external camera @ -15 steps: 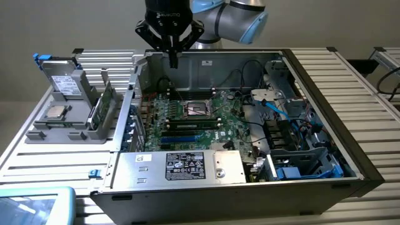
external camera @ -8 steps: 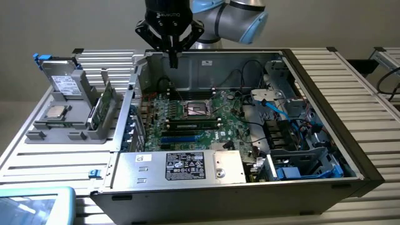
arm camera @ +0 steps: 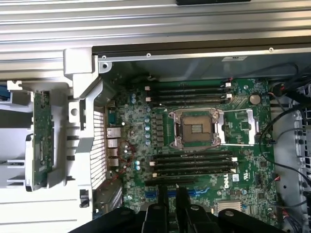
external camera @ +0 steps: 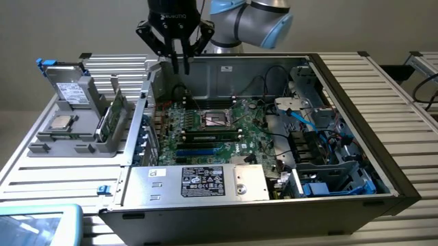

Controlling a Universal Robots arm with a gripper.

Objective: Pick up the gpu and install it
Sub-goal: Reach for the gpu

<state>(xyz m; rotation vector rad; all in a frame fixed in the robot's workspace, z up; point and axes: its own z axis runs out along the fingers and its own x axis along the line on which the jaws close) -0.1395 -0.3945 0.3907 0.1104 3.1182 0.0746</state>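
Slatted aluminium desk (external camera: 400, 87) under everything, plain grey wall behind. Jaws of the black gripper (external camera: 180, 72) are released: two fingers (arm camera: 160, 213) parted by a narrow gap, nothing between them, touching nothing. They point straight down, hovering above the open inside of the black desktop PC case (external camera: 274, 218), toward the exterior view's left. Case lies on its side, interior exposed.

Wrist view looks past the fingertips onto the green motherboard (arm camera: 243, 170). Blue expansion slots (arm camera: 206, 190) sit just beside the fingertips, silver-framed CPU socket (arm camera: 197, 128) farther in. Silver labelled power supply box (external camera: 202, 182) sits at the case's near edge.

Gpu (external camera: 111, 115), a green circuit card, stands on edge in a slot of the grey plastic holder (external camera: 68, 138). Holder is on the desk just outside the case on the exterior view's left, well apart from the jaws. Heatsink face can't be made out. Same holder carries a silver drive with blue tabs (external camera: 65, 89) and a small square silver processor chip (external camera: 60, 121). Grey-and-blue robot arm (external camera: 257, 20) reaches in from behind.
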